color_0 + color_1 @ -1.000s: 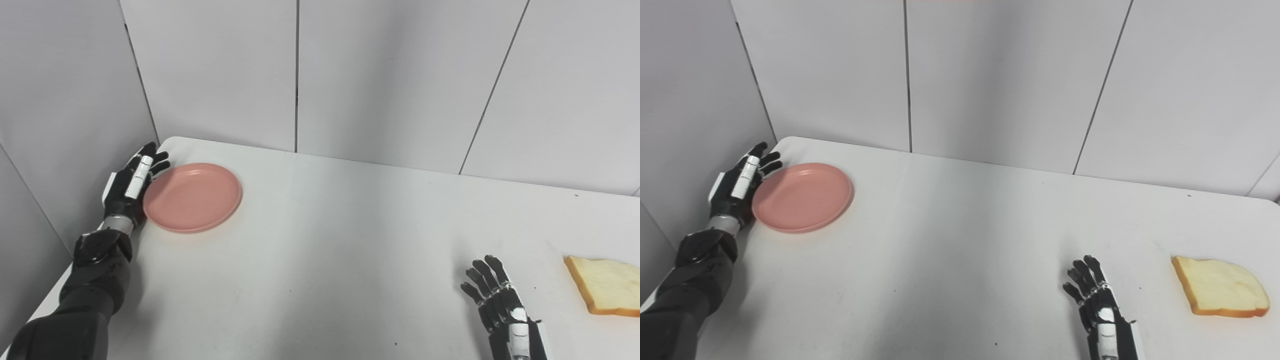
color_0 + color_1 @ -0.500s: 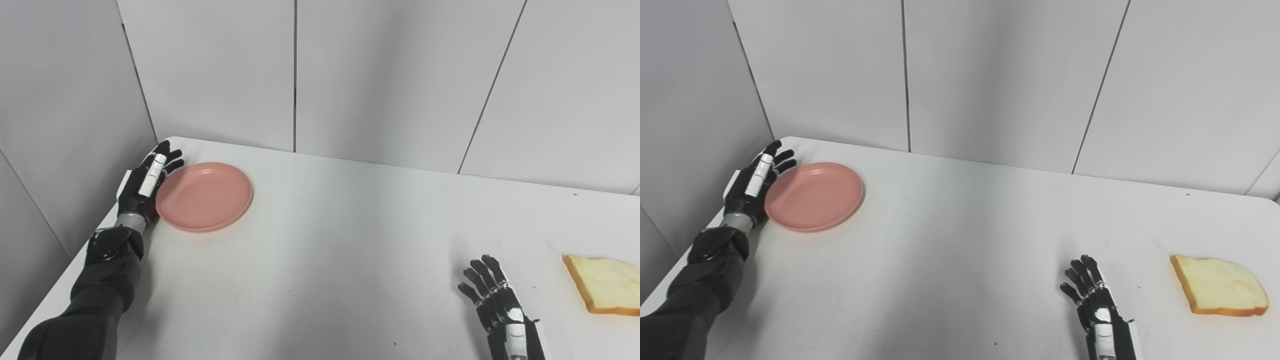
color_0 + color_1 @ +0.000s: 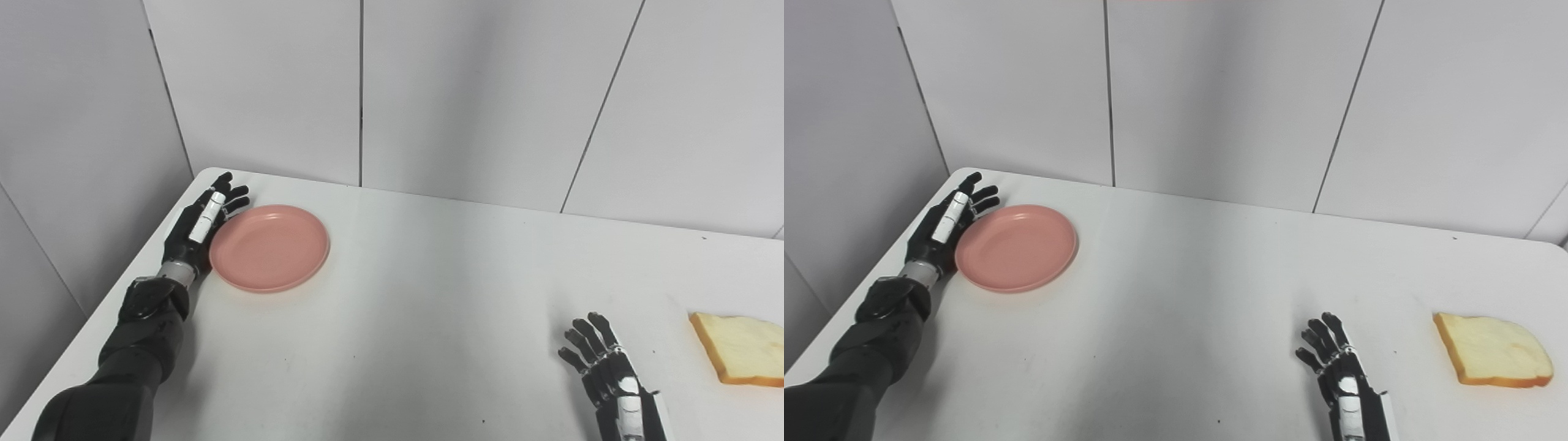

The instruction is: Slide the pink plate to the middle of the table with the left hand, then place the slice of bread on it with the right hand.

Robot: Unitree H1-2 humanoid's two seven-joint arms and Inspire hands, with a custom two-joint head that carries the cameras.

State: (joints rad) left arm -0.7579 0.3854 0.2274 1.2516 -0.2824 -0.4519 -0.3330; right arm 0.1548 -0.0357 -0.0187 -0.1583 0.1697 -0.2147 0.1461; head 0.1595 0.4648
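Left hand (image 3: 199, 223) lies flat along the plate's (image 3: 269, 248) outer rim, fingers straight and spread, holding nothing, edge pressed to the plate. The plate sits at that hand's inner side on the bench (image 3: 429, 294), well off centre. Right hand (image 3: 1338, 370) rests low, fingers apart and empty. The bread (image 3: 1494, 358) lies flat just out to its right, untouched.

There was one pink plate (image 3: 269, 247) on the table (image 3: 429, 294). There was one slice of bread (image 3: 1493, 358). There were two robot hands, a left hand (image 3: 202, 226) and a right hand (image 3: 603, 373). There was just one table.
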